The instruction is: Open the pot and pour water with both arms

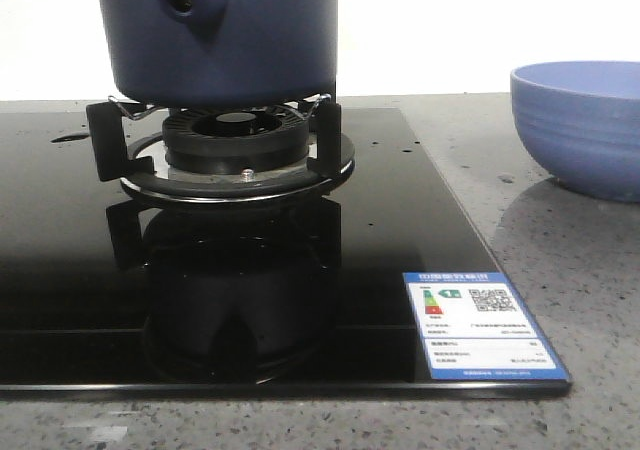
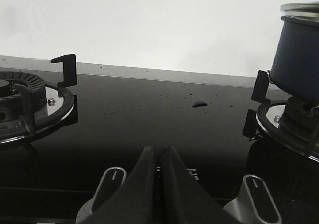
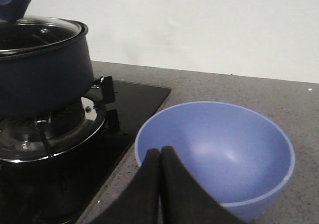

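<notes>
One pot [image 1: 225, 35], dark navy blue with straight sides, stands on the black supports of the right burner [image 1: 235, 145] of a glossy black stove [image 1: 400, 220]; its handle stub with a small hole points toward the front camera; a glass lid [image 3: 37, 32] with a metal rim and a blue knob [image 3: 15, 5] lies closed on it, as the right wrist view shows. Around the burner sits a shiny metal ring, and the stove glass mirrors the pot supports; some small drops lie on the glass between the two burners [image 2: 199, 103]. At the front right corner of the stove there is a blue and white label [image 1: 480, 325]. Beside the stove, on the grey speckled bench [image 1: 570, 270], stands a lighter blue bowl [image 3: 214, 154], apart from the pot. The second burner [image 2: 25, 102] carries nothing; two silver knobs [image 2: 259, 196] are at the stove front. The left gripper [image 2: 162, 152] hovers over the stove front with its jaws pressed together, holding nothing; the right gripper [image 3: 160, 154] is near the bowl rim, jaws also closed and empty.
</notes>
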### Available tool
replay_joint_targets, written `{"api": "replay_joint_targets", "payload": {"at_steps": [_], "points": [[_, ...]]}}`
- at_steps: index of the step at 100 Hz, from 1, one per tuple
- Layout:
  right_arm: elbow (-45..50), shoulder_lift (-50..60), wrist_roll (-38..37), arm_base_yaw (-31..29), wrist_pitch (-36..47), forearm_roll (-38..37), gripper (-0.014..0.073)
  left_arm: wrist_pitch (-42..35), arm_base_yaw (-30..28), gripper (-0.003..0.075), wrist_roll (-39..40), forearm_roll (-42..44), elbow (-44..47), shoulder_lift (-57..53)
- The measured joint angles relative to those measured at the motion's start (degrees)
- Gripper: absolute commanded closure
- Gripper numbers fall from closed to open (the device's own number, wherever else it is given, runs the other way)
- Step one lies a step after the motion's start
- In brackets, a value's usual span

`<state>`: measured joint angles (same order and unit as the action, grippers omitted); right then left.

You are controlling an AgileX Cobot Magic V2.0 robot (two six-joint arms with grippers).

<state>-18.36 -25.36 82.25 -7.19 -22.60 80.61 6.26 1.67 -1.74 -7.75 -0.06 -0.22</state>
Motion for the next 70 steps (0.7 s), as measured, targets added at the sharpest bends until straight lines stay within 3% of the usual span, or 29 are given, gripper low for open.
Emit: {"api": "replay_joint_targets", "payload": {"at_steps": [9,16,23,35,40,47,70], "points": [[-0.32,0.0,-0.78,0.0,1.35,-0.69,0.0655,0.0,0.0,0.0741,0.0,0.0,0.0,0.0],[-1.98,0.0,-6.87,0.0,1.77,-6.71,0.0655,0.0,0.0,0.0741,0.0,0.0,0.0,0.0],[-4.23,-0.1,-19.95,0.0,1.88,-19.39,0.0655,0.0,0.0,0.0741,0.0,0.0,0.0,0.0],[-6.92,-0.7,-50.42,0.0,2.86,-47.15,0.0655,0.09,0.0,0.0741,0.0,0.0,0.0,0.0],[-6.92,-0.8,-60.01,0.0,3.95,-58.1,0.0655,0.09,0.0,0.0741,0.0,0.0,0.0,0.0],[-6.5,-0.3,-69.18,-0.09,5.49,-67.92,0.0655,0.09,0.0,0.0741,0.0,-0.09,0.0,0.0],[5.03,11.06,-76.6,0.39,12.78,-77.21,0.0655,0.09,0.0,0.0741,0.0,-0.09,0.0,0.0]]}}
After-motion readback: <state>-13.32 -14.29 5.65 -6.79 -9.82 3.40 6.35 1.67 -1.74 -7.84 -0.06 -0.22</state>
